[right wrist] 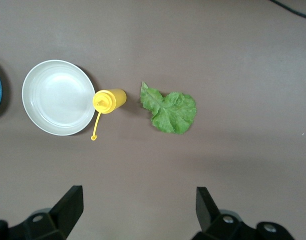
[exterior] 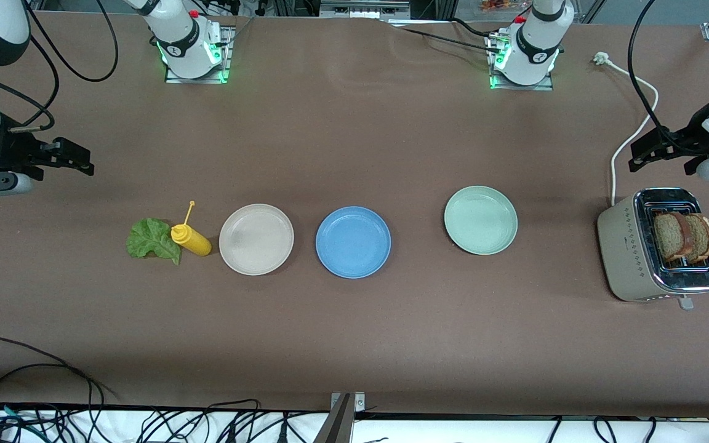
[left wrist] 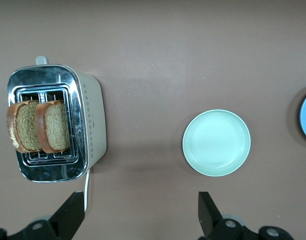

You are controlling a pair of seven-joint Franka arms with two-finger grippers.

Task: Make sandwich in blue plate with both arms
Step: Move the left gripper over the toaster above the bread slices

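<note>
1. The left end effector (left wrist: 138, 215) hangs wide open and empty above bare worktop (exterior: 354, 123) near the toaster (exterior: 628, 252), which holds two bread slices (exterior: 684, 235).
2. The right end effector (right wrist: 138, 212) gapes empty near the lettuce leaf (exterior: 151, 239).
3. The blue plate (exterior: 353, 242) sits bare between the beige plate (exterior: 256, 239) and green plate (exterior: 480, 219).

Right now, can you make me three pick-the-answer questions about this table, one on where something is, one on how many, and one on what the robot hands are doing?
1. Where are the bread slices?
A. In the toaster
B. On the blue plate
C. On the lettuce leaf

2. How many plates are on the table?
A. Two
B. Three
C. Four

3. What are the left gripper and right gripper doing?
A. Both open, holding nothing
B. Both shut on bread
C. One holds the yellow bottle

Answers:
1. A, both slices stand in the toaster's slots.
2. B, the beige plate, the blue and the pale green plate.
3. A, each one's fingers stand apart over bare table.
</note>
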